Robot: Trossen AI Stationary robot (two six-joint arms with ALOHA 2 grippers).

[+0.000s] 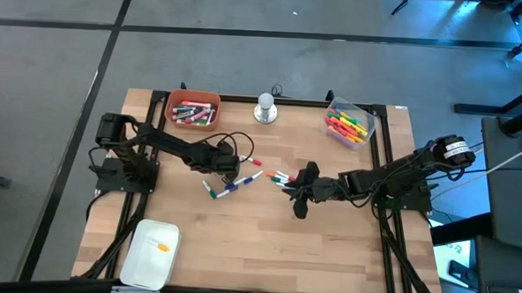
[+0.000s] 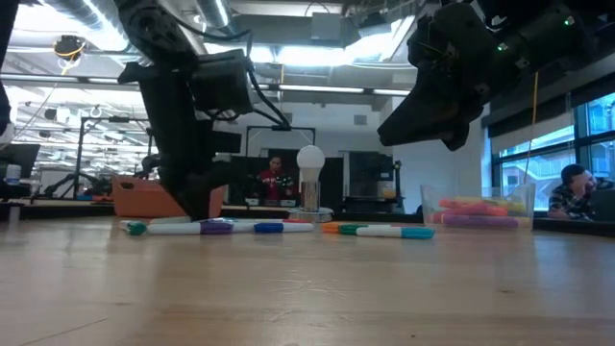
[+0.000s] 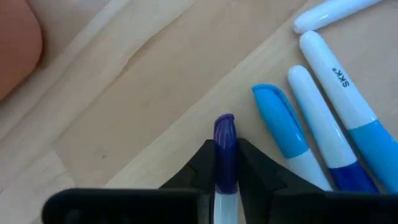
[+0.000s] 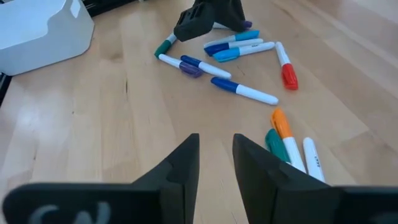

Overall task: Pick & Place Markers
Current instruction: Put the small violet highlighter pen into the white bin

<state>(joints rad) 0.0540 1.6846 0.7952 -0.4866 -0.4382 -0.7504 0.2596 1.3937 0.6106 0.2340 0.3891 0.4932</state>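
Two grippers are over the wooden table (image 1: 239, 243), each near the loose markers at its middle. In the left wrist view the left gripper (image 3: 225, 163) has its two dark fingers (image 3: 200, 165) closed tight against the sides of a purple-capped marker (image 3: 224, 146), whose cap tip pokes out just past the fingertips while its white body runs back between them; whether the marker is lifted off the wood cannot be told. Just beside those fingers, on one side, lie a light-blue-capped marker (image 3: 281, 124) and two white-bodied markers with blue bands (image 3: 339, 134), close together and nearly parallel. The right wrist view shows the left gripper farther off among that same scatter, with a red-capped marker (image 4: 286, 65), a blue-banded marker (image 4: 242, 90) and a green-capped marker (image 4: 165, 47) lying around it. The right gripper (image 4: 216, 158) hangs above the table with its fingers (image 4: 183, 163) a narrow gap apart and nothing between them; just ahead of the fingertips and off to one side lie an orange-capped marker (image 4: 281, 124), a green one (image 4: 274, 143) and a white one (image 4: 313, 155), side by side, none touching the fingers. At the table's far edge, an orange bin (image 1: 192, 109) and a clear bin (image 1: 348, 124) each hold more markers, with a silver knob-like object (image 1: 264, 108) between them. A white tray (image 1: 150, 252) sits at the near corner on the left arm's side.
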